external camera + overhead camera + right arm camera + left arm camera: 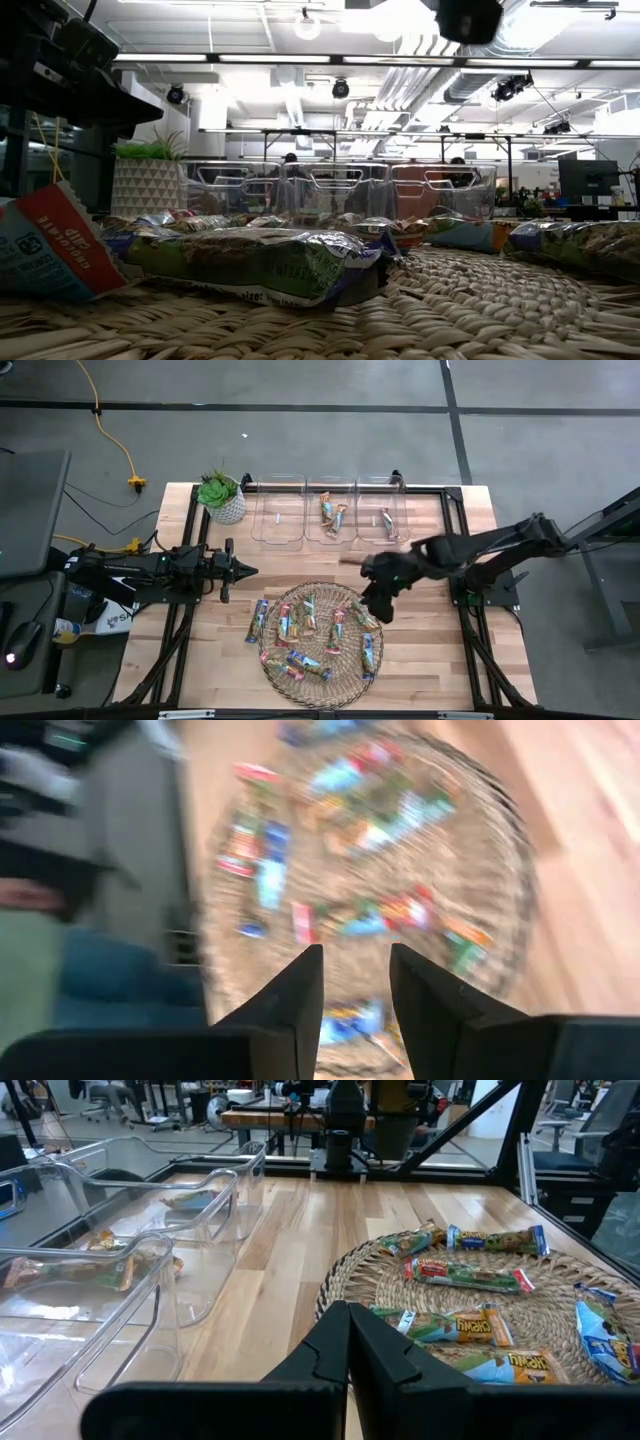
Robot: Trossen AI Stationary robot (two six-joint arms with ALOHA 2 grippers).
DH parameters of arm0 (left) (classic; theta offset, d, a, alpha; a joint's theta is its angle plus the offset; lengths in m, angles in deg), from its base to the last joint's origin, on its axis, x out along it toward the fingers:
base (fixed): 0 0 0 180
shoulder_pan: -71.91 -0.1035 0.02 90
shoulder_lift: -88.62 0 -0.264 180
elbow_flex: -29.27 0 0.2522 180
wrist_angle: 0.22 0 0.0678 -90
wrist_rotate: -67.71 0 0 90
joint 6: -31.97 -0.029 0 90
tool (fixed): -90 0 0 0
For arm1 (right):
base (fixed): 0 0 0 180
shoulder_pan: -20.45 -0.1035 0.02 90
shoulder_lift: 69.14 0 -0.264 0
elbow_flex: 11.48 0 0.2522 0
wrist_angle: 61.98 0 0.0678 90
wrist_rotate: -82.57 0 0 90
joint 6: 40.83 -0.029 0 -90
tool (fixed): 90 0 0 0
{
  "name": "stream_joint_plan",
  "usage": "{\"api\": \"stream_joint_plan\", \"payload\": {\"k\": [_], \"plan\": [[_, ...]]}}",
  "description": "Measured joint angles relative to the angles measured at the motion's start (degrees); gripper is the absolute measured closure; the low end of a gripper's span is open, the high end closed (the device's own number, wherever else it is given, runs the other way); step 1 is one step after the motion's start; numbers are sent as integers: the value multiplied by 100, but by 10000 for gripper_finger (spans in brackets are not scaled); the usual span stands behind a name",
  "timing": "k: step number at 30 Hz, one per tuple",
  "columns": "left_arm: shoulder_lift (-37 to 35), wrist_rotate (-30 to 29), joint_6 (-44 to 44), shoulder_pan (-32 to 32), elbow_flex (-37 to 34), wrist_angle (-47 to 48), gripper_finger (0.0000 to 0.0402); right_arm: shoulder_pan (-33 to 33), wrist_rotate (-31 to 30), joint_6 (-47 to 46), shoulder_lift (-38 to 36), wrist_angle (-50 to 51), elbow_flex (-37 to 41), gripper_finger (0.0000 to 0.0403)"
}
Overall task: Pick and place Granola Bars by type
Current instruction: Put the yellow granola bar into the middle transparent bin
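Granola Bars heaped on wicker mat, few sorted in bins. Right gripper over mat's edge, part open, empty. We reckon: descend, pick next bar. Left gripper shut, parked.

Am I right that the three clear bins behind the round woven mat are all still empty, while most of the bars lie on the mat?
Not quite. Only the left bin is empty; the middle bin and right bin already hold granola bars, as the high view shows. The rest is right: most bars still lie on the round woven mat.
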Motion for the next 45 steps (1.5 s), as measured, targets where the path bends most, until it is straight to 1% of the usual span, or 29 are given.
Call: {"api": "stream_joint_plan", "payload": {"k": [6,10,13,16,24,28,31,40,45], "plan": [[0,-2,2,1,1,0,400,-447,-747,-803,691,432,0,302],[1,-2,1,-1,1,0,400,-707,-1021,-1148,1192,453,0,302],[1,0,0,1,-1,0,400,-803,-1022,-1369,1515,500,0,297],[1,-1,0,-1,0,0,400,-858,-1007,-1504,1781,521,0,283],[0,-2,1,1,-1,0,400,-847,-1027,-1820,2161,526,0,213],[0,0,0,1,1,0,400,-755,-1027,-1981,2265,528,0,190],[0,0,2,1,-1,0,400,-650,-1025,-1984,2322,522,0,184],[0,-2,2,1,1,0,400,-227,-909,-1916,2342,493,0,182],[2,0,2,-1,0,0,400,-153,-810,-1779,2414,320,2,182]]}}
